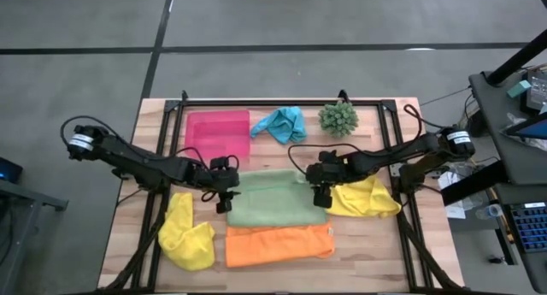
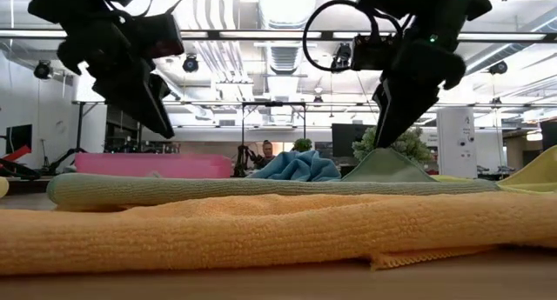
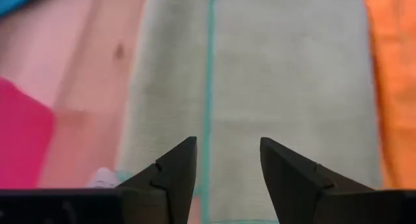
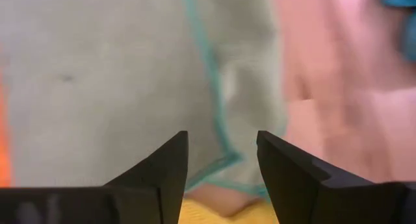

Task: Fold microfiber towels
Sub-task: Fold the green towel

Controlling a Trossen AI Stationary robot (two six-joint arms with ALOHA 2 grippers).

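High view: light green towel [image 1: 275, 199] lies lengthwise between the two grippers, at mid-table.
Left gripper [image 1: 224, 192] hangs over its left end, right gripper [image 1: 321, 190] over its right end; both stand parted and empty, each equally near, so the next fold probably calls for both ends together.

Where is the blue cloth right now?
In the high view, the turquoise towel lies bunched at the table's far edge, between the pink tray and the spiky green plant ball.
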